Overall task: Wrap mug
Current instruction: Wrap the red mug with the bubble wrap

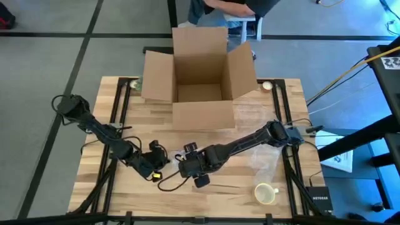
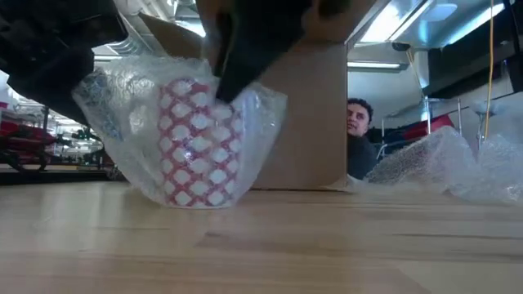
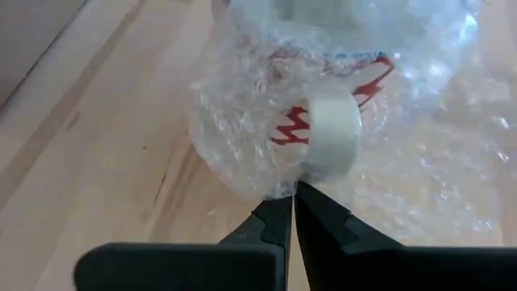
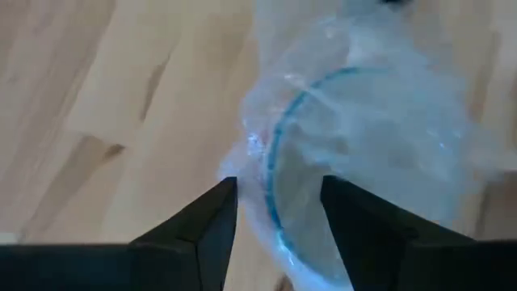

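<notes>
Crinkly bubble wrap (image 2: 122, 106) swathed the red-patterned mug (image 2: 198, 143); left gripper (image 3: 292, 202) pinched it closed, right gripper (image 4: 279, 206) straddled it, fingers apart.

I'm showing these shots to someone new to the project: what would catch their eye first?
The red-and-white patterned mug swathed in bubble wrap, at the table's near middle where the left gripper and right gripper meet over it. Behind it stands an open cardboard box at the far edge, and a plain cream mug sits near the front right corner.
</notes>
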